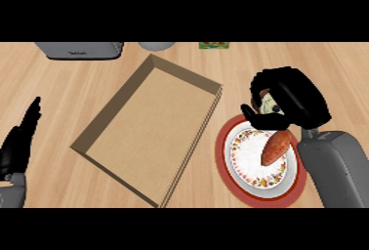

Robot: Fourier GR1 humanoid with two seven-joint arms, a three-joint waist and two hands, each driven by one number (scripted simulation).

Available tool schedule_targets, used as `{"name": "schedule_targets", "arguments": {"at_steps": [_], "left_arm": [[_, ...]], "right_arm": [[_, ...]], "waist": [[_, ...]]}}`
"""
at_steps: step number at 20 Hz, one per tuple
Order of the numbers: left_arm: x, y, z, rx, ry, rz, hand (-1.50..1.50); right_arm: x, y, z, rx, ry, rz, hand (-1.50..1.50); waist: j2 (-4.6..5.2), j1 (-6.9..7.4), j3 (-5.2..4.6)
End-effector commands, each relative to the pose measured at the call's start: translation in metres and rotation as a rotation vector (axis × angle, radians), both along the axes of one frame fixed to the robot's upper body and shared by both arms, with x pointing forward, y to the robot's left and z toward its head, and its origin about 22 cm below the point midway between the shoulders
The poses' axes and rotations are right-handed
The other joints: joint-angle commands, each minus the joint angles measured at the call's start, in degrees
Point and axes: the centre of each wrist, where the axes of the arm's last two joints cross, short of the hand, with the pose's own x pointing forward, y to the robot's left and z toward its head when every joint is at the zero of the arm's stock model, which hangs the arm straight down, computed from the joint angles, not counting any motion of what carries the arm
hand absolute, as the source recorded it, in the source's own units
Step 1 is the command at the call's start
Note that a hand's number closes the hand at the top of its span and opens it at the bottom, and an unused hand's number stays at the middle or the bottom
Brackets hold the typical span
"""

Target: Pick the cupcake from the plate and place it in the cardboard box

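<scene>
Now the cupcake shows only as a pale and brown patch between the curled black fingers of the right hand, which wraps round it and hides most of it. The hand and its load sit at the far edge of the plate, over the rim rather than over the middle. Whether the cupcake has left the plate's surface or is touching it cannot be told from this steep view.

The plate is white with a flowered border and lies on a round red mat. An orange-brown oblong piece of food, perhaps a sweet potato, lies across the plate just beside the hand.

Just to the left of the plate, its near wall almost touching the red mat, stands the cardboard box, open-topped, shallow and set at an angle on the wooden table.

By my reading the grasp is made and the pick is about half done. Left to do are the lift, the short carry leftward over the box wall, and the release inside.

The left hand rests at the view's left edge, fingers straight and up, holding nothing. A toaster stands at the table's far side.
</scene>
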Motion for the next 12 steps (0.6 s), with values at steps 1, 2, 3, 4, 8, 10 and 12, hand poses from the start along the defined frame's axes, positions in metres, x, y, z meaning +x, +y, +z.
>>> {"name": "schedule_targets", "arguments": {"at_steps": [1, 2, 3, 4, 8, 10, 12], "left_arm": [[-0.009, 0.020, -0.016, 0.006, -0.006, -0.004, 0.00], [0.006, 0.013, -0.009, 0.005, -0.013, 0.005, 0.00], [0.014, -0.005, -0.002, 0.011, 0.001, 0.003, 0.00], [-0.006, 0.000, -0.006, 0.015, -0.008, 0.004, 0.00], [0.001, -0.002, -0.001, 0.015, -0.012, 0.004, 0.00], [0.008, -0.005, 0.009, 0.007, 0.003, -0.004, 0.00], [0.005, 0.006, 0.009, 0.015, -0.012, -0.017, 0.00]], "right_arm": [[0.012, 0.016, 0.023, 0.038, -0.004, 0.084, 1.50], [-0.004, 0.040, 0.034, 0.066, 0.044, 0.122, 1.50], [-0.009, 0.048, 0.030, 0.103, 0.049, 0.119, 1.50], [0.005, 0.047, 0.043, 0.102, 0.057, 0.126, 1.50], [-0.005, 0.099, 0.049, 0.210, 0.131, 0.148, 1.50], [0.008, 0.124, 0.067, 0.225, 0.152, 0.137, 1.50], [0.021, 0.137, 0.060, 0.264, 0.151, 0.102, 1.50]], "waist": [[0.21, 0.39, -0.02], [0.10, -0.09, -0.04], [0.07, -0.07, 0.00], [0.07, 0.52, 0.01], [0.03, 0.44, 0.01], [0.14, 0.89, 0.01], [0.26, 1.20, 0.00]]}}
